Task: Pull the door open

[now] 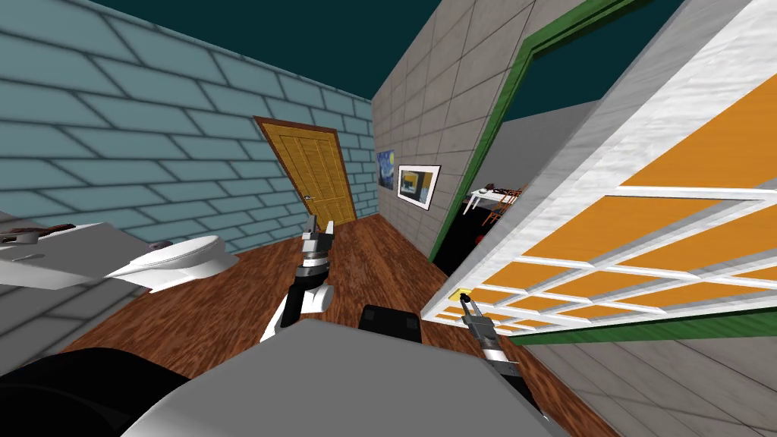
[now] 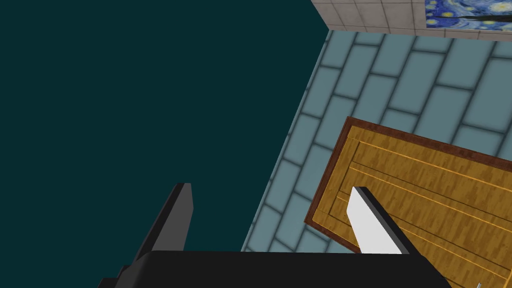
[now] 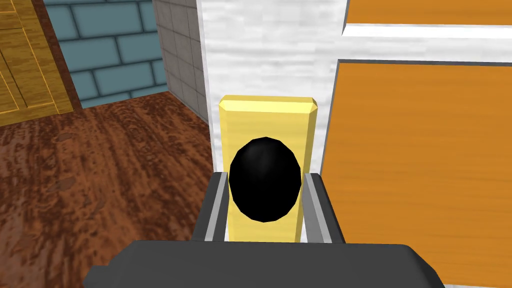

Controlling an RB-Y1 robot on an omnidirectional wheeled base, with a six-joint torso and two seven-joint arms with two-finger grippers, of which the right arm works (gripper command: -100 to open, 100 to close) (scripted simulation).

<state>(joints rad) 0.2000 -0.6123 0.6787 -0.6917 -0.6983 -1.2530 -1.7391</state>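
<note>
Two doors in view. The task's one is the white door (image 1: 577, 190) with orange panels, on my right. The other is a wooden door (image 1: 315, 174) in the far blue-tiled wall, well apart from both arms.

Count:
- one black knob (image 3: 265, 179)
- one yellow backplate (image 3: 267, 117)
- one green frame (image 1: 493, 144)
- two wall pictures (image 1: 417, 184)
- one toilet (image 1: 182, 258)
- two pincers

Right pincer (image 3: 266, 177): clamped on the knob, one blade pressed to each flank. The head view places it at the leaf's free edge, low down.

Left pincer (image 2: 270, 187): blades apart, holding nothing. It is raised ahead of the chest (image 1: 319, 231), well away from the white door. The right arm is plainly the nearer.

Key relation: the knob sits straight ahead of the right pincer, between the blades. The backplate's long axis runs along the white stile, in line with the blades.

The leaf stands off the green frame, with a gap showing beyond it. Judgement: the door is partly open. The next pull should come back toward me on an arc, so the blades don't slip off the rounded knob.
</note>
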